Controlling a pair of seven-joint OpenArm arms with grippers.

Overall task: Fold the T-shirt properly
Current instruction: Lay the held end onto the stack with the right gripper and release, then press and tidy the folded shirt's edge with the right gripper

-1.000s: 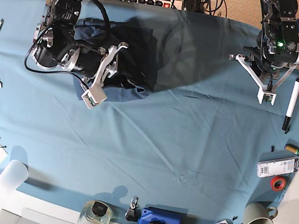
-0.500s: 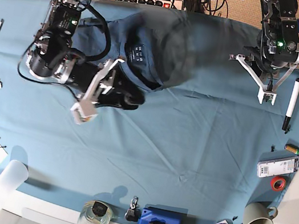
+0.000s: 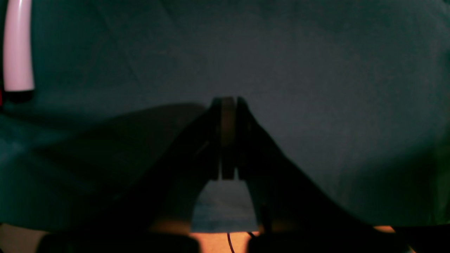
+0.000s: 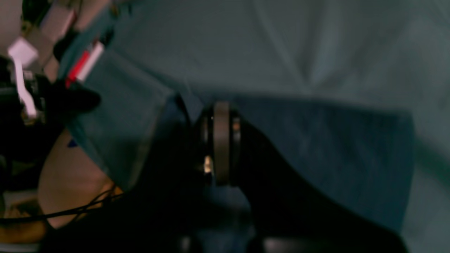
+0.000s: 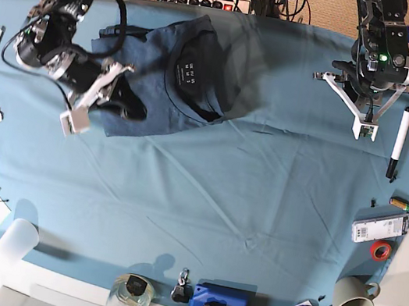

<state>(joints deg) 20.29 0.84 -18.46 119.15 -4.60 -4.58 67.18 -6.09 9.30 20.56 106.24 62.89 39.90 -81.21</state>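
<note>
At the teal cloth-covered table's (image 5: pixel 264 171) right side lies the mostly flat dark navy cotton T-shirt (image 5: pixel 175 72), collar label showing. The right gripper (image 5: pixel 86 104), jaws together, should drag its hem outward, flattening it. The left gripper (image 5: pixel 362 121), closed and empty, hangs well apart.

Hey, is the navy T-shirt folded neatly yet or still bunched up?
Neither: the T-shirt lies mostly flat, not yet fully folded, at the table cloth's far edge, collar label showing, edges uneven and overlapping, no clean rectangle.
</note>
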